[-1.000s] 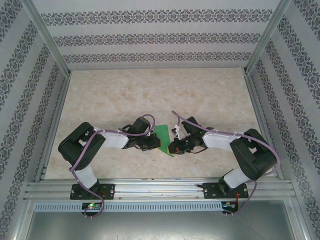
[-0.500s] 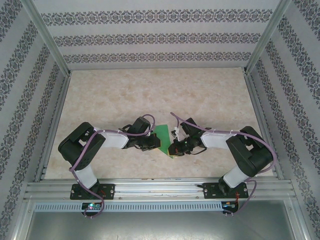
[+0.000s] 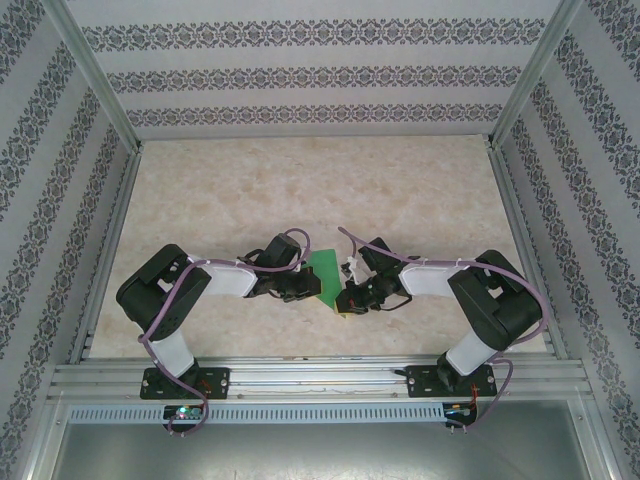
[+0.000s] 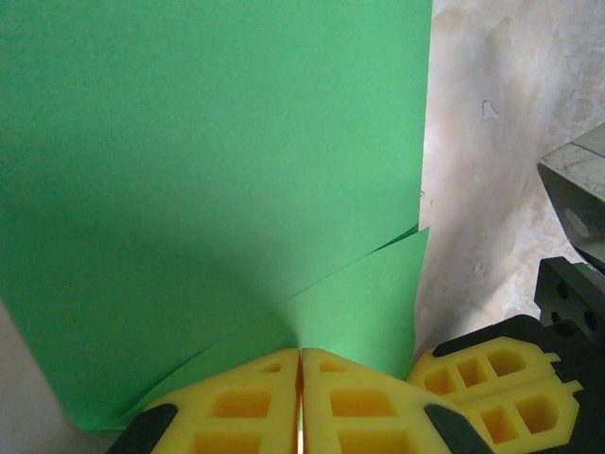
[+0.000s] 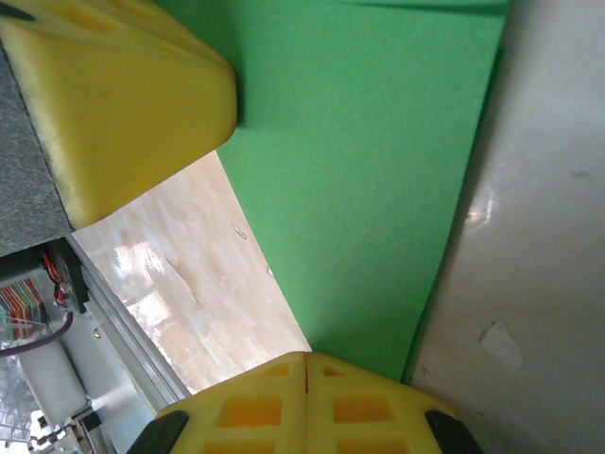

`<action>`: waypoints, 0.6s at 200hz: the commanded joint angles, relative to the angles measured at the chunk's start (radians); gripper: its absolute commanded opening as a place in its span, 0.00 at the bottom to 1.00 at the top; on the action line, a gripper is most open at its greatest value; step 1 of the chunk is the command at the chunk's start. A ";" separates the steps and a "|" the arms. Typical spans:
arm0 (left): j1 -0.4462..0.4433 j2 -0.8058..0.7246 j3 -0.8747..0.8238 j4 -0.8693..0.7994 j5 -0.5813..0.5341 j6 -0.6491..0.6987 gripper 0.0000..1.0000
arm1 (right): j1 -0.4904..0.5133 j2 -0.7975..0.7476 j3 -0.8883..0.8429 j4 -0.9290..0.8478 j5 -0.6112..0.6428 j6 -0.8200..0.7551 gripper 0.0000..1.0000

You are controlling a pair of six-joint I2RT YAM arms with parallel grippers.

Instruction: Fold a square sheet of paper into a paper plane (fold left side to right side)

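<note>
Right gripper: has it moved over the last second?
Yes, slightly. The right gripper, at the near corner of the paper, has crept left and toward the front rail.

I assess this site as a robotics laboratory test cell, not a home or shop. Findings: the work surface is a bare beige marble-patterned tabletop (image 3: 300, 190) boxed in by silver aluminium extrusion posts (image 3: 95, 75). The walls are flat panels of grey-banded floral wallpaper (image 3: 320, 75), fitted as a backdrop inside the frame and not as room walls. Two black-and-white jointed robot arms (image 3: 165, 300) are bolted to a slotted aluminium rail (image 3: 320, 378) at the near edge. Loose purple cables (image 3: 152, 352) run down to a grey slotted cable duct (image 3: 320, 412), where a small lit green indicator (image 3: 183, 411) shows powered electronics.
</note>
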 commanded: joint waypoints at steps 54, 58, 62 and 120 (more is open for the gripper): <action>-0.007 0.070 -0.003 -0.146 -0.095 -0.005 0.10 | 0.017 -0.001 -0.058 -0.054 0.023 0.008 0.00; -0.006 0.070 -0.002 -0.147 -0.097 -0.004 0.10 | 0.020 -0.003 -0.061 -0.053 0.020 0.008 0.00; -0.006 0.071 -0.002 -0.148 -0.098 -0.005 0.10 | 0.020 -0.006 -0.066 -0.055 0.017 0.008 0.00; -0.005 0.081 0.004 -0.146 -0.095 -0.001 0.08 | 0.027 -0.092 -0.109 -0.110 -0.005 0.011 0.00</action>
